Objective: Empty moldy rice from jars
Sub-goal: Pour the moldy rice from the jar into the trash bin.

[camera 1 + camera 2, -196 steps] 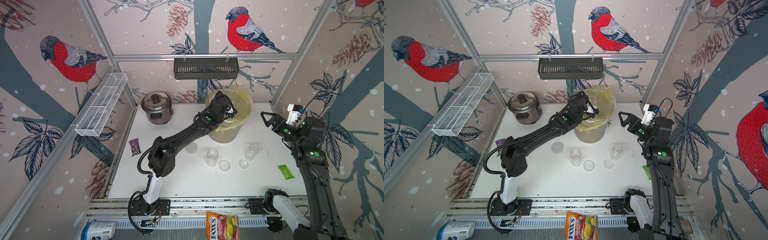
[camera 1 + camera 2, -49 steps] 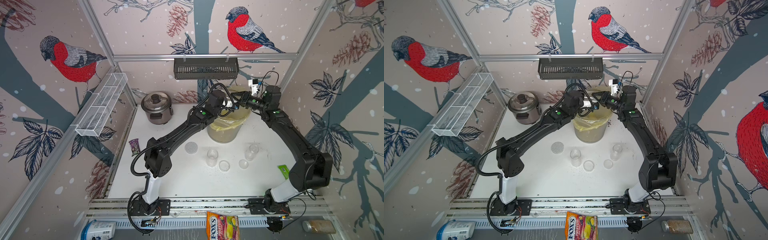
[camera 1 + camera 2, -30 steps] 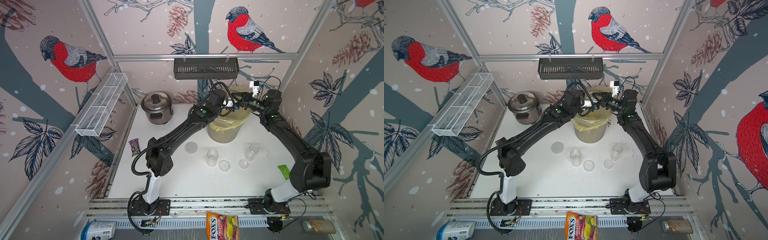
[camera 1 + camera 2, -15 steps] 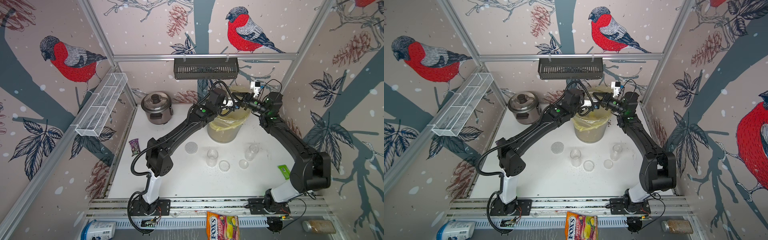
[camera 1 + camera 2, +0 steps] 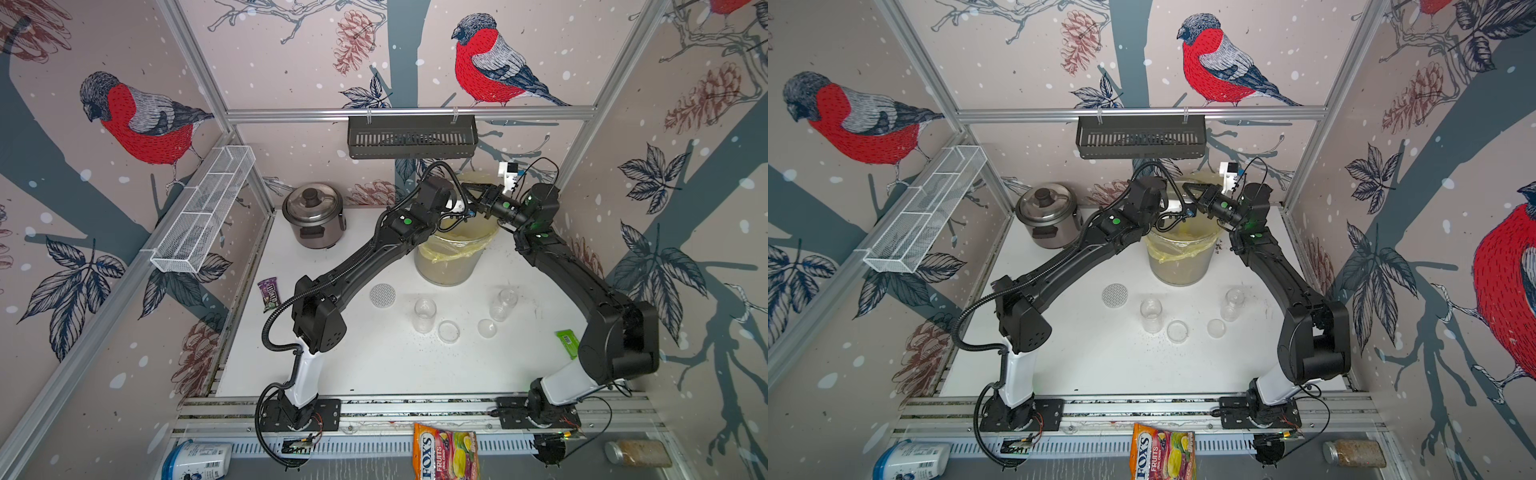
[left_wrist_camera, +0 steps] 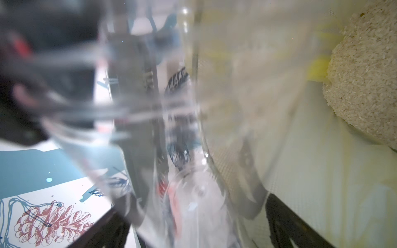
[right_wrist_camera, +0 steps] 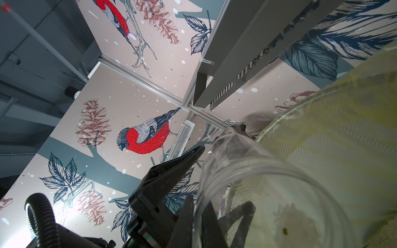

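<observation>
A wide clear jar (image 7: 268, 182) hangs over the bin (image 5: 449, 266), which is lined with a yellow bag. My right gripper (image 7: 197, 201) is shut on the jar's rim, pinching its glass wall. My left gripper (image 6: 197, 221) surrounds the blurred jar (image 6: 171, 150), but its dark fingers (image 6: 283, 219) stand wide apart and off the glass. Both grippers meet above the bin in both top views: left gripper (image 5: 459, 205), right gripper (image 5: 1194, 193). Pale moldy rice (image 6: 365, 75) lies heaped inside the bag. Two narrow jars (image 5: 424, 314) (image 5: 503, 305) stand open on the table.
A silver dotted lid (image 5: 382, 295) and two clear lids (image 5: 449, 331) (image 5: 487, 328) lie near the jars. A rice cooker (image 5: 313, 216) stands at the back left, left of a black rack (image 5: 411, 137). A candy bar (image 5: 268, 293) and a green packet (image 5: 567, 343) lie near the table's sides.
My left gripper's jaws have sprung open around the jar. The right gripper has closed on the jar's rim, both arms holding place over the bin.
</observation>
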